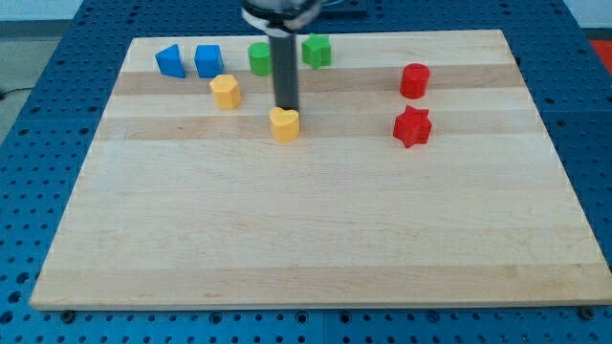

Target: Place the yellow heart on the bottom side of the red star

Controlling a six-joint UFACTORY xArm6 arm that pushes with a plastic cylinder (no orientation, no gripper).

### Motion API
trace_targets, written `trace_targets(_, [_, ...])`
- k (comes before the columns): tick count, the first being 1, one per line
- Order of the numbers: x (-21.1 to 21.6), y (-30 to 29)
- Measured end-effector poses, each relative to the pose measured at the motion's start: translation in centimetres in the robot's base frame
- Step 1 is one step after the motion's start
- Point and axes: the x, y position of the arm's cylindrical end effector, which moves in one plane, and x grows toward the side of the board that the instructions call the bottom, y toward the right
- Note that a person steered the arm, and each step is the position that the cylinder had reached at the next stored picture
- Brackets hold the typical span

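Observation:
The yellow heart [285,125] lies on the wooden board [316,239], left of centre in the upper half. My tip [287,107] stands right behind it, at its top edge, touching or almost touching. The red star [412,127] lies well to the view's right of the heart, at about the same height.
A red cylinder [414,80] sits above the star. A yellow hexagon block [226,92] lies up-left of the heart. Along the top edge lie a blue triangular block [171,61], a blue cube [208,61], a green cylinder [259,58] and a green block [317,50].

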Motion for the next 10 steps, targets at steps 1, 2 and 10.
trace_targets(1, [4.0,0.3])
trace_targets(2, [8.6,2.5])
trace_targets(10, [16.1,15.1])
